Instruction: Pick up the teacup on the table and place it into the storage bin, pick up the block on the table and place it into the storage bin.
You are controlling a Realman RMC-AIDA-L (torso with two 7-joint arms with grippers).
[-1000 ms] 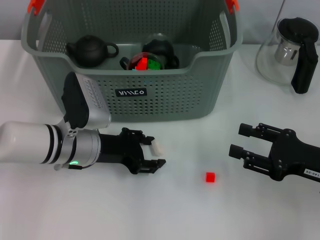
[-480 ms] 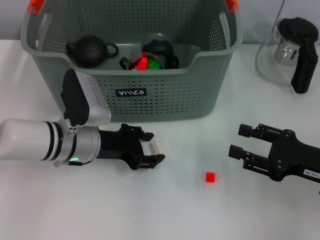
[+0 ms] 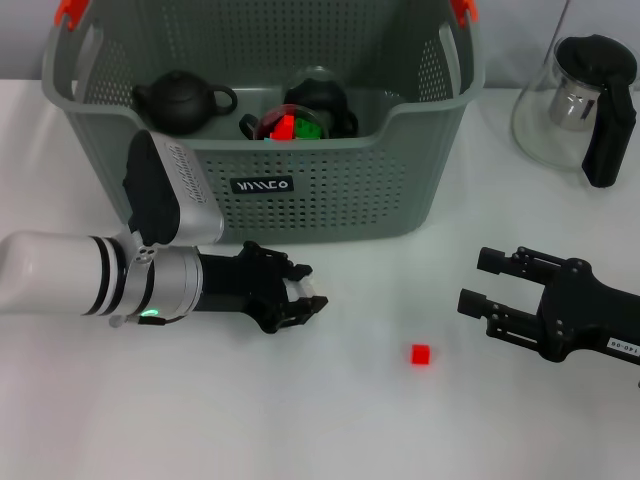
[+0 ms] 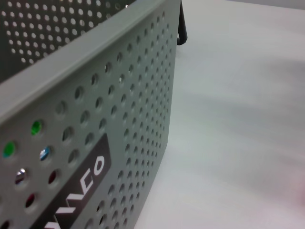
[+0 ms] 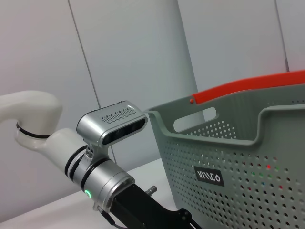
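Observation:
The small red block (image 3: 420, 353) lies on the white table, between my two grippers. My left gripper (image 3: 303, 296) hovers low over the table in front of the storage bin (image 3: 330, 200), left of the block, fingers apart with a small white object between them. My right gripper (image 3: 487, 281) rests open to the right of the block. I see no teacup on the table. Inside the bin lie a black teapot (image 3: 182, 101), a dark round vessel (image 3: 318, 98) and red and green pieces (image 3: 292, 127). The left half of the left wrist view is filled by the bin's perforated wall (image 4: 95, 109).
A glass kettle with a black handle (image 3: 580, 100) stands at the back right of the table. The bin with its orange-red handle (image 5: 248, 90) blocks the back centre. In the right wrist view my left arm (image 5: 107, 174) reaches in front of the bin.
My left gripper has crept a little toward the bin and rolled slightly at the wrist. The right gripper and the red block have not moved.

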